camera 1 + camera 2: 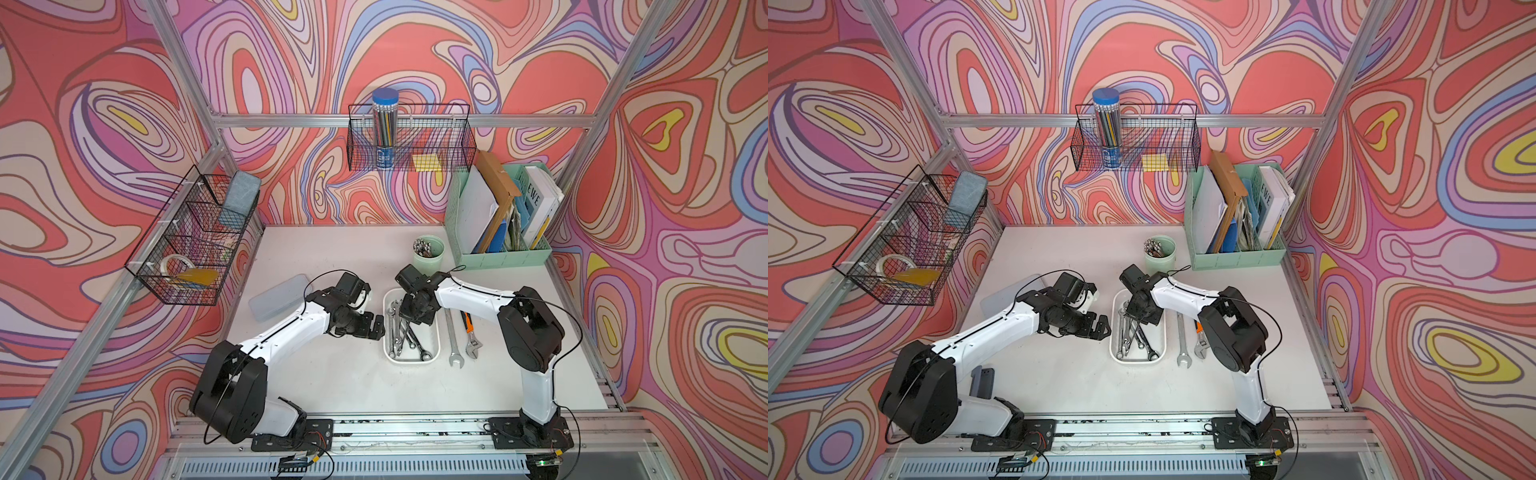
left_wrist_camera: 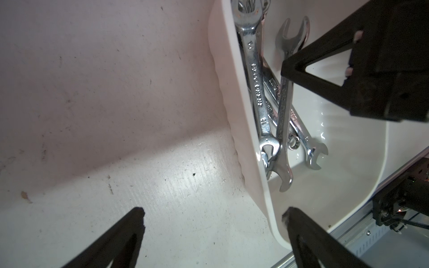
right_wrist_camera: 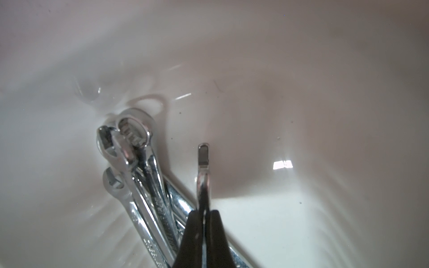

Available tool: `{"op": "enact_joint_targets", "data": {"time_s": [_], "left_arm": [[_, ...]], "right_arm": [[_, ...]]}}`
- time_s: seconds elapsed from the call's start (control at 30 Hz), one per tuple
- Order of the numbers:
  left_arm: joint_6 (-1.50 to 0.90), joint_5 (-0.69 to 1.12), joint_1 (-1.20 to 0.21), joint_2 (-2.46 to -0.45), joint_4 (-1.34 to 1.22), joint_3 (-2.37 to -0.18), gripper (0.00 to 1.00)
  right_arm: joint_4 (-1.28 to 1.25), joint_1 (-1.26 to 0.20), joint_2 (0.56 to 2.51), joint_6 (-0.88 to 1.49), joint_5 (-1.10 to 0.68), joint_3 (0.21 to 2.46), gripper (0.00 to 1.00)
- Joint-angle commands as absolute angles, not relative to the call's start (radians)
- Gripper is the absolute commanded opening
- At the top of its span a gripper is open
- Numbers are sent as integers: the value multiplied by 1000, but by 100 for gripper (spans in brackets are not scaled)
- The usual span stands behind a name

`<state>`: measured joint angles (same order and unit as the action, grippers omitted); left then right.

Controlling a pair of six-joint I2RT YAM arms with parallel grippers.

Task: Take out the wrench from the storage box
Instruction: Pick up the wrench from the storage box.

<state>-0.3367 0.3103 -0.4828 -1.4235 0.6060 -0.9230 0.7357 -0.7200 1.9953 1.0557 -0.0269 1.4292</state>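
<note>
Inside the storage box (image 1: 411,359), the right jaws pinch 1 wrench (image 3: 202,183), not yet lifted out, while the left jaws stand wide beside it.

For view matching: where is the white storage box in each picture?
A top view: storage box lower centre.
A top view: lower centre again.
Left wrist: its wall crosses the picture, seen from outside.
Right wrist: its inside fills the picture.
Shared landmark: the wrenches inside.

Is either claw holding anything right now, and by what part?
The right claw is shut on a wrench in the storage box, pinching its shank close to one open-end head. The left claw is open and holds nothing.
</note>
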Motion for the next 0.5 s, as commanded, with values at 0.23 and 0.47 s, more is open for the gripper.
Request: {"op": "enact_joint_targets", "data": {"time_s": [0.23, 0.47], "left_arm": [[-328, 313, -476, -1437, 603, -903, 99], [-328, 316, -476, -1443, 602, -905, 99]], "right_arm": [[702, -718, 2036, 1060, -61, 1420, 3], [705, -717, 2056, 1065, -70, 1422, 6]]}}
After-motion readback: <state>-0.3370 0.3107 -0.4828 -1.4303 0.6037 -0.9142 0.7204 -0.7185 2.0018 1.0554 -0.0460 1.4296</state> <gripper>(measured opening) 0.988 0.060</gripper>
